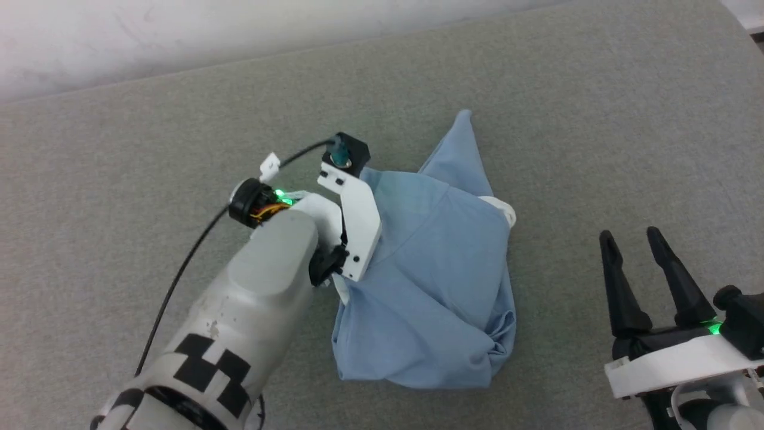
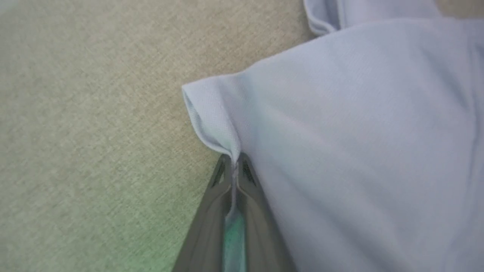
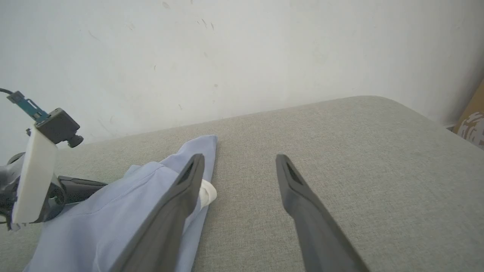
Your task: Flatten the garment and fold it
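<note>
The garment [image 1: 441, 269] is a light blue shirt lying bunched in a heap on the grey padded surface [image 1: 149, 149], one point of cloth stretched toward the back. A bit of its white collar [image 1: 504, 210] pokes out on the right side. My left forearm [image 1: 256, 286] reaches to the heap's left edge. In the left wrist view my left gripper [image 2: 235, 156] is shut on a folded hem of the garment [image 2: 359, 132]. My right gripper [image 1: 630, 234] stands open to the right of the heap, apart from it. Between its fingers [image 3: 240, 156] there is bare surface, with the garment [image 3: 113, 219] beside its left finger.
A pale wall [image 1: 179, 30] runs along the back of the surface. The surface's rounded far right corner [image 3: 378, 100] shows in the right wrist view, with a brown cardboard box [image 3: 472, 121] beyond it. A black cable [image 1: 191, 257] loops beside my left wrist.
</note>
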Tool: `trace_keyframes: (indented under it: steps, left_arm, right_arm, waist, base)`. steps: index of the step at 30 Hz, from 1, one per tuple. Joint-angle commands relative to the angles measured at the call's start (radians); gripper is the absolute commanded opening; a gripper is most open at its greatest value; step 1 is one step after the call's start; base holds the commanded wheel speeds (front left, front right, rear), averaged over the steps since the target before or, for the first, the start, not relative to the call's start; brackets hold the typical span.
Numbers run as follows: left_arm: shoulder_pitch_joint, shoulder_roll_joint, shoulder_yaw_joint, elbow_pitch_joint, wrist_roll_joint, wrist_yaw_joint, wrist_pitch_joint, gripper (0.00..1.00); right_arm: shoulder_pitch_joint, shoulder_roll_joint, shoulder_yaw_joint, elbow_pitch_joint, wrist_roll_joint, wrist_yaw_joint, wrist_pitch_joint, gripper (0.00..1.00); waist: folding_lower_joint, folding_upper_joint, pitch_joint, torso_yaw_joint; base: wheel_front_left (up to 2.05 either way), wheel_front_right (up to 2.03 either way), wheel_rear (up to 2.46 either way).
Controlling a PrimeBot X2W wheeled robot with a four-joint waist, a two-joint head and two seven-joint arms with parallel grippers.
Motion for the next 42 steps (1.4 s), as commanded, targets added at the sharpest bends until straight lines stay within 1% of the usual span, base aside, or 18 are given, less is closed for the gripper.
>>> trace_keyframes:
  steps: [1,4,7,8,10,12,15,18,21,24,26,29,31,34,38,40,42]
  left_arm:
    - [0.033,-0.005,-0.006,0.001,0.005,0.014,-0.058,0.0]
    - [0.033,0.006,0.026,-0.047,0.002,0.05,-0.224,0.0]
    - [0.058,0.043,0.064,-0.12,-0.004,0.094,-0.353,0.0]
    - [0.058,0.043,0.064,-0.12,-0.004,0.094,-0.353,0.0]
    - [0.098,0.086,0.09,-0.181,-0.009,0.129,-0.404,0.0]
    - [0.161,0.139,0.122,-0.258,-0.023,0.171,-0.427,0.0]
    - [0.313,0.233,0.192,-0.398,-0.063,0.255,-0.429,0.0]
    - [0.527,0.317,0.276,-0.561,-0.122,0.365,-0.402,0.0]
    - [0.755,0.372,0.347,-0.731,-0.172,0.483,-0.366,0.0]
    - [0.954,0.405,0.4,-0.872,-0.208,0.585,-0.331,0.0]
    - [1.043,0.413,0.416,-0.948,-0.226,0.619,-0.315,0.0]
    - [1.1,0.405,0.424,-1.008,-0.249,0.63,-0.311,0.0]
    - [1.099,0.391,0.427,-1.022,-0.252,0.624,-0.333,1.0]
    - [1.074,0.379,0.429,-1.023,-0.237,0.605,-0.392,1.0]
    - [1.019,0.371,0.44,-1.025,-0.184,0.575,-0.533,1.0]
    - [0.996,0.366,0.444,-1.031,-0.158,0.565,-0.584,1.0]
    - [0.973,0.356,0.444,-1.038,-0.132,0.551,-0.613,1.0]
  right_arm:
    - [0.002,0.003,-0.006,0.0,0.005,-0.001,0.003,1.0]
    - [0.013,0.004,-0.027,0.005,0.006,-0.001,0.012,1.0]
    - [0.026,0.004,-0.044,0.013,0.01,-0.001,0.02,1.0]
    - [0.026,0.004,-0.044,0.013,0.01,-0.001,0.02,1.0]
    - [0.037,0.004,-0.051,0.018,0.012,-0.001,0.024,1.0]
    - [0.049,0.004,-0.059,0.017,0.01,-0.001,0.028,1.0]
    - [0.062,0.004,-0.063,0.014,0.01,-0.001,0.034,1.0]
    - [0.074,0.004,-0.065,0.009,0.01,-0.001,0.038,1.0]
    - [0.087,0.004,-0.078,0.005,0.013,-0.001,0.041,1.0]
    - [0.097,0.004,-0.086,0.008,0.012,-0.001,0.048,1.0]
    - [0.103,0.004,-0.093,0.007,0.011,-0.001,0.049,1.0]
    - [0.1,0.004,-0.096,0.008,0.007,-0.001,0.055,1.0]
    - [0.093,0.004,-0.098,0.011,0.003,-0.001,0.059,1.0]
    - [0.084,0.004,-0.1,0.02,-0.004,-0.001,0.066,1.0]
    - [0.064,0.002,-0.107,0.046,-0.012,-0.001,0.084,1.0]
    - [0.049,-0.006,-0.114,0.076,-0.003,-0.001,0.106,1.0]
    - [0.026,-0.025,-0.122,0.13,0.011,-0.001,0.144,1.0]
  waist:
    - [0.0,0.0,-0.027,0.029]
    - [0.0,0.0,-0.066,0.058]
    - [0.0,0.0,-0.099,0.096]
    - [0.0,0.0,-0.099,0.096]
    - [0.0,0.0,-0.12,0.118]
    - [0.0,0.0,-0.135,0.139]
    - [0.0,0.0,-0.154,0.156]
    - [0.0,0.0,-0.163,0.163]
    - [0.0,0.0,-0.163,0.176]
    - [0.0,0.0,-0.167,0.186]
    - [0.0,0.0,-0.168,0.197]
    - [0.0,0.0,-0.168,0.204]
    - [0.0,0.0,-0.171,0.207]
    - [0.0,0.0,-0.177,0.213]
    - [0.0,0.0,-0.182,0.224]
    - [0.0,0.0,-0.183,0.231]
    - [0.0,0.0,-0.185,0.239]
  base:
    - [0.0,0.0,0.0]
    - [0.0,0.0,0.0]
    - [0.0,0.0,0.0]
    - [0.0,0.0,0.0]
    - [0.0,0.0,0.0]
    - [0.0,0.0,0.0]
    - [0.0,0.0,0.0]
    - [0.0,0.0,0.0]
    - [0.0,0.0,0.0]
    - [0.0,0.0,0.0]
    - [0.0,0.0,0.0]
    - [0.0,0.0,0.0]
    - [0.0,0.0,0.0]
    - [0.0,0.0,0.0]
    - [0.0,0.0,0.0]
    - [0.0,0.0,0.0]
    - [0.0,0.0,0.0]
